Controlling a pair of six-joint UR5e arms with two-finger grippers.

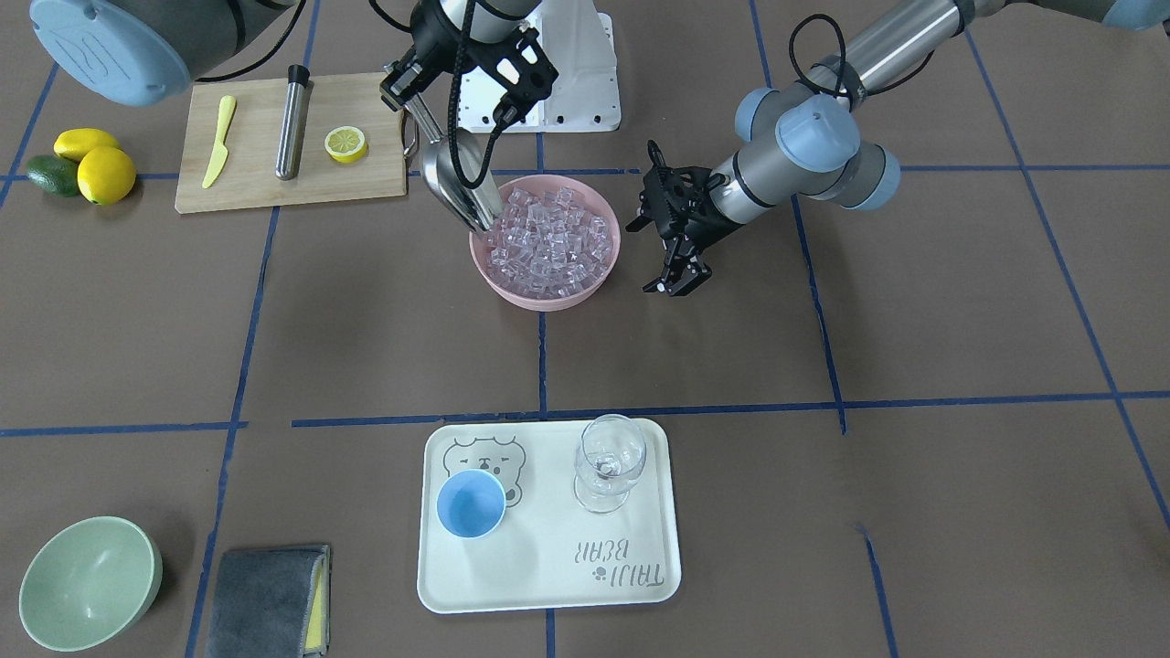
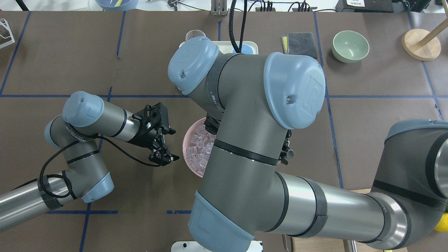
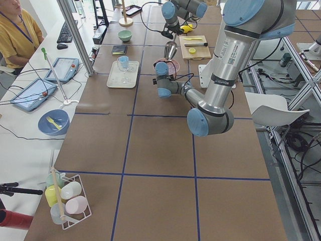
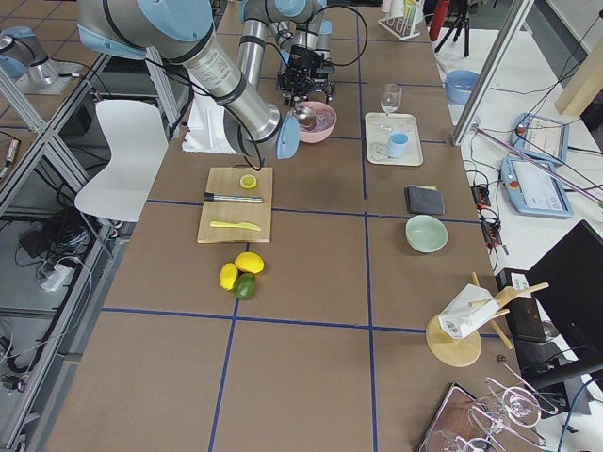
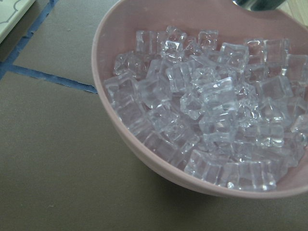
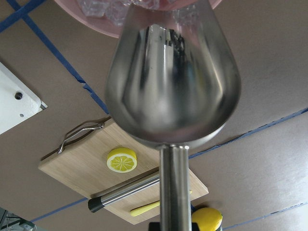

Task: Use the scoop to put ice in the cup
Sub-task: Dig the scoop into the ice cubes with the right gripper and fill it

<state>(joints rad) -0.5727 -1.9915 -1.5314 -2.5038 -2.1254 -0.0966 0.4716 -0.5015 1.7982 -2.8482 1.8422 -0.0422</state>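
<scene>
My right gripper (image 1: 413,94) is shut on the handle of the steel scoop (image 1: 457,174). The scoop tilts down with its tip at the edge of the ice (image 1: 548,242) in the pink bowl (image 1: 547,302). In the right wrist view the scoop's trough (image 6: 173,82) looks empty. My left gripper (image 1: 658,256) is open and empty just beside the bowl; it also shows in the overhead view (image 2: 172,145). The left wrist view shows the ice (image 5: 207,106) heaped in the bowl (image 5: 99,72). The light-blue cup (image 1: 471,504) stands empty on the white tray (image 1: 548,585).
A clear wine glass (image 1: 610,461) stands on the tray beside the cup. A cutting board (image 1: 256,183) holds a yellow knife, a steel rod (image 1: 292,123) and a lemon half. Lemons and an avocado (image 1: 82,164), a green bowl (image 1: 87,585) and a grey cloth (image 1: 270,599) lie around.
</scene>
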